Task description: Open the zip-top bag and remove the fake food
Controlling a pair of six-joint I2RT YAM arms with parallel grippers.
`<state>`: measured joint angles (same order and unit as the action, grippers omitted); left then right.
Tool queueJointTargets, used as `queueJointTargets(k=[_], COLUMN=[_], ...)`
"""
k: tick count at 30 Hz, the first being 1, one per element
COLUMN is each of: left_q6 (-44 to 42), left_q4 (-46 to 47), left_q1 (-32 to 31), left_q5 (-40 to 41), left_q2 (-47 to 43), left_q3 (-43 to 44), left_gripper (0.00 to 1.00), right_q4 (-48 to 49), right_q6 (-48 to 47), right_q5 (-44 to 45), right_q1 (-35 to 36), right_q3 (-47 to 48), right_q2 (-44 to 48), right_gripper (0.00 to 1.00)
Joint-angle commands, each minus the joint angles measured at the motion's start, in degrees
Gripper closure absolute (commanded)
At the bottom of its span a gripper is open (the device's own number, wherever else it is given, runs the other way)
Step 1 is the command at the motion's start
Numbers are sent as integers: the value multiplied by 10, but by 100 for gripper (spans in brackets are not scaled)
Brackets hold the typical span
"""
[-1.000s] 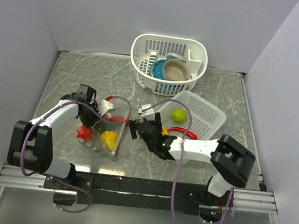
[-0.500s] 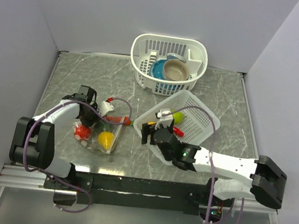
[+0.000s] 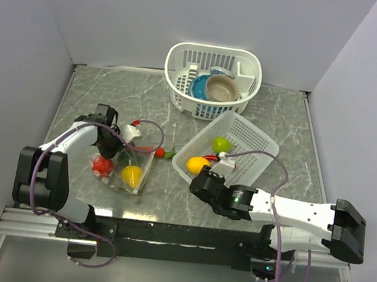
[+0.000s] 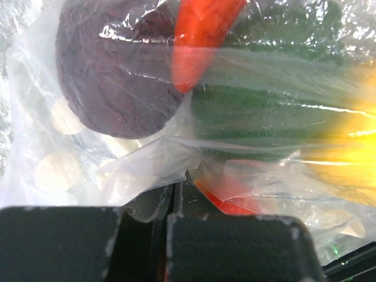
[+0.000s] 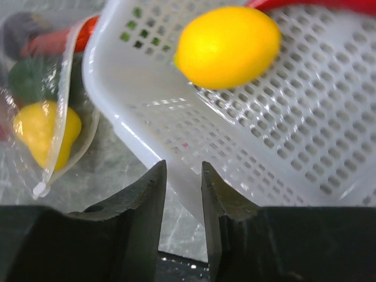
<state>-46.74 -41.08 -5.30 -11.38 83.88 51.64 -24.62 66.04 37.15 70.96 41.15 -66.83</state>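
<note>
My right gripper (image 5: 181, 170) had released the yellow lemon (image 3: 197, 164), which now lay in the flat basket (image 3: 255, 143) at centre right. Its jaws stood slightly apart and empty. The left gripper (image 4: 170, 202) stayed clenched on the zip-top bag (image 3: 143, 170) at lower left, with more fake food (image 3: 103, 165) still inside.

Grey marbled table (image 3: 105, 91), walled on three sides. At the back, a white round basket (image 3: 180, 98). Right of centre, a white flat basket (image 3: 259, 149), set askew. Left of centre, a clear dotted bag (image 3: 131, 170). Between bag and flat basket, a small red, green-tipped piece (image 3: 164, 153) at the bag's mouth.
</note>
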Motion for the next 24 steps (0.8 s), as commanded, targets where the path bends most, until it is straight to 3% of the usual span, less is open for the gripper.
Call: queueJointTargets(k=[1, 4, 6, 8, 9, 11, 12, 13, 15, 16, 17, 22, 24], left_q6=[-18, -20, -21, -22, -22, -20, -20, -20, -21, -21, -22, -25, -25], left_q4=[-17, -21, -21, -15, -14, -6, -4, -2, 4, 4, 4, -1, 0], left_q1=[4, 5, 5, 5, 5, 6, 6, 6, 7, 7, 8, 15, 17], left_q5=[-18, -23, -27, -26, -24, -23, -20, -20, -19, -18, -19, -33, -37], left_q2=[-9, -15, -19, -20, -19, -18, -17, -18, -22, -25, -28, -43, -44], left_q3=[24, 26, 28, 26, 24, 17, 14, 11, 0, -2, -6, -14, -18], left_gripper=[99, 99, 99, 99, 99, 99, 99, 99, 99, 99, 99, 99, 99], right_q4=[-324, -382, -377, -332, -236, -119, -48, 81, 181, 206, 231, 316, 352], right_q6=[186, 217, 171, 61, -69, -198, -271, -381, -452, -468, -481, -521, -558], right_q5=[10, 22, 61, 105, 140, 140, 131, 104, 64, 7, -16, -235, -255], right_q1=[24, 37, 41, 47, 52, 49, 49, 47, 29, 4, -11, -120, -148], right_q3=[-26, -13, 42, 105, 158, 197, 212, 217, 247, 256, 260, 265, 252], right_q2=[13, 51, 57, 41, 13, -27, -63, -82, -147, -168, -209, -305, -330], right_gripper=[63, 64, 64, 59, 57, 42, 39, 36, 25, 12, 8, 4, 5])
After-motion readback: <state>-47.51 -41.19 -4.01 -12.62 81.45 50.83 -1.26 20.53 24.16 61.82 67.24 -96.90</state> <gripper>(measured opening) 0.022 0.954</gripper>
